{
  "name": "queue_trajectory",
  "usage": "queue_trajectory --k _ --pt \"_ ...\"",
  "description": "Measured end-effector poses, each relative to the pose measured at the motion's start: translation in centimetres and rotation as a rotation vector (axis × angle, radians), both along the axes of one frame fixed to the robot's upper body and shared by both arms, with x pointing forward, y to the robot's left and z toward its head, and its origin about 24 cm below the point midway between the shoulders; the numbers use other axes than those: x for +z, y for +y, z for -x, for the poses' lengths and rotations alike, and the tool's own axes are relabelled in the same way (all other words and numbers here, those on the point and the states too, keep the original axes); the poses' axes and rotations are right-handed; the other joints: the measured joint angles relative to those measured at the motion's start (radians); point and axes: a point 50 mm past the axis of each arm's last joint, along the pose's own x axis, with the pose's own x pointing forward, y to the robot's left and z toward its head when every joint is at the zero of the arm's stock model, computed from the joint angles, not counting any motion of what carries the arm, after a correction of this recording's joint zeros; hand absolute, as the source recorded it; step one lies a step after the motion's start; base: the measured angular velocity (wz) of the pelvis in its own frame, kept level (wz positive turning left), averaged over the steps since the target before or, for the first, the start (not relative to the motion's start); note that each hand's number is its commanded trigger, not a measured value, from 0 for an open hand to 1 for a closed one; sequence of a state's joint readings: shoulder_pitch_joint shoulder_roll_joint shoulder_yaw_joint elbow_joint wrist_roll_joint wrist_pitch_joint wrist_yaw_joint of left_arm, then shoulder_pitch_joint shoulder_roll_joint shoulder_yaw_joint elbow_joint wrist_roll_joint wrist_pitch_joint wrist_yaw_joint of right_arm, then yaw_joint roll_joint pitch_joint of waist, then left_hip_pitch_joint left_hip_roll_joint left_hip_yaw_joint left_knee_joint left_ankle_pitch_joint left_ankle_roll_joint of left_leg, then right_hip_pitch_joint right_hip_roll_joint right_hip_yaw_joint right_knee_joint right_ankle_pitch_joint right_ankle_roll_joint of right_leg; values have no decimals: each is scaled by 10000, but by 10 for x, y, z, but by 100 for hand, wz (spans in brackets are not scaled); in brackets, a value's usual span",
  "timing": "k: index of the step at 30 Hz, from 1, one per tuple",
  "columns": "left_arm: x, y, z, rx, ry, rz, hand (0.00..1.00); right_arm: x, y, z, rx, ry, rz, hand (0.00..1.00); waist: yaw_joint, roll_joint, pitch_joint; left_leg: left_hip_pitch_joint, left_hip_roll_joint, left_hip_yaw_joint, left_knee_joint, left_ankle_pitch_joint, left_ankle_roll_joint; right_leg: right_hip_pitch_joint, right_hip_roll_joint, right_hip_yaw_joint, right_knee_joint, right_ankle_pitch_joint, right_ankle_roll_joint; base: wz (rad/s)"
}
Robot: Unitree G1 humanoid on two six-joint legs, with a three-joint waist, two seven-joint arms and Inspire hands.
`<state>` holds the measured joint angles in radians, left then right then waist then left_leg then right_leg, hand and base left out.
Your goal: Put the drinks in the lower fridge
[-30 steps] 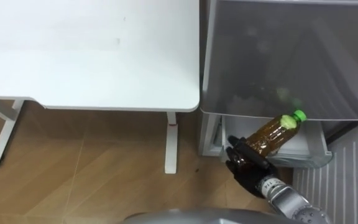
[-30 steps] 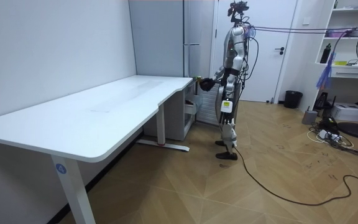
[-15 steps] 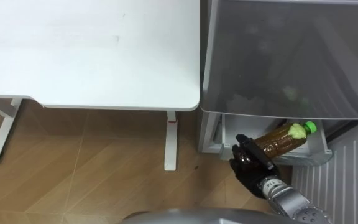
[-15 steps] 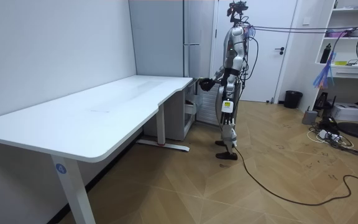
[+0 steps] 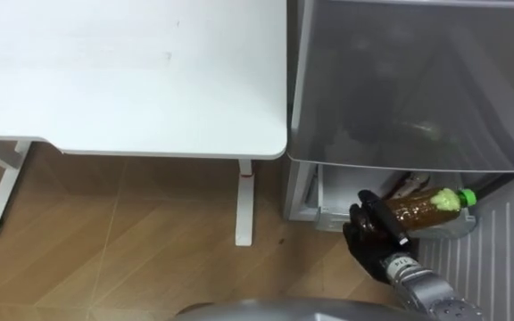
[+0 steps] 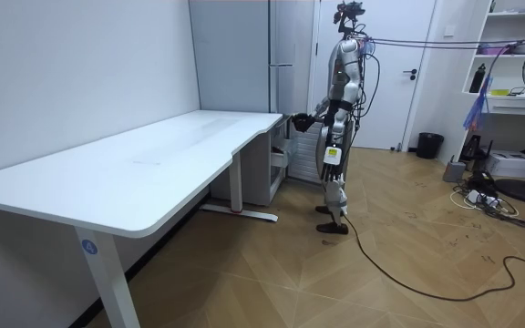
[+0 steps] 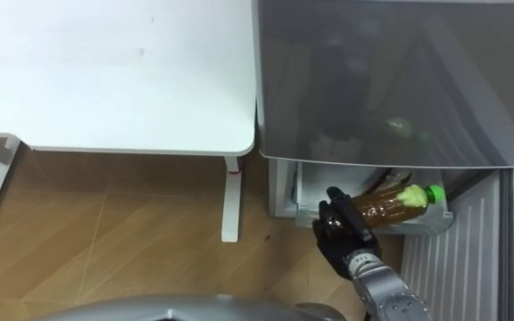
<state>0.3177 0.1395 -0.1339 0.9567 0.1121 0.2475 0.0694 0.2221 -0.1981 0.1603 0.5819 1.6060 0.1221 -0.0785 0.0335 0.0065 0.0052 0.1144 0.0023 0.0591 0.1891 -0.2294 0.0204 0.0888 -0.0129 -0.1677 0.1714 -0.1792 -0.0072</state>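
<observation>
No writing can be read. The bottle (image 5: 422,205) shows no legible print, and the round blue sticker (image 6: 87,245) on the counter (image 6: 153,169) leg is too small.

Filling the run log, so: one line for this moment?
step: placing | right hand: shut on bottle | bottle: on its side over open lower fridge drawer | left hand: hanging at side
</observation>
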Motion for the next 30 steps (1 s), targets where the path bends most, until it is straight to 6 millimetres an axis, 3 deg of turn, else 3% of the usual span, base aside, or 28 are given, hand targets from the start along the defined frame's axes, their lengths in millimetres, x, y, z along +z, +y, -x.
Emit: queue_trajectory --k 14,21,30 --pt "2 8 -1 153 -37 134 0 -11 -25 -1 -1265 731 294 100 -49 75 0 -230 -35 -203 114 3 2 -77 -53 -231 -5 0 0 4" --pt "4 18 -9 -111 -91 -5 0 6 -41 -48 -2261 -299 165 100 -237 124 -3 -1104 -41 -361 442 16 8 -768 -92 -418 224 21 -36 7" --pt "5 21 -32 -319 -478 99 0 13 -45 -78 -2275 -356 197 100 -244 126 111 -2377 -151 -348 785 177 82 -2197 -344 -514 987 -13 -61 1"
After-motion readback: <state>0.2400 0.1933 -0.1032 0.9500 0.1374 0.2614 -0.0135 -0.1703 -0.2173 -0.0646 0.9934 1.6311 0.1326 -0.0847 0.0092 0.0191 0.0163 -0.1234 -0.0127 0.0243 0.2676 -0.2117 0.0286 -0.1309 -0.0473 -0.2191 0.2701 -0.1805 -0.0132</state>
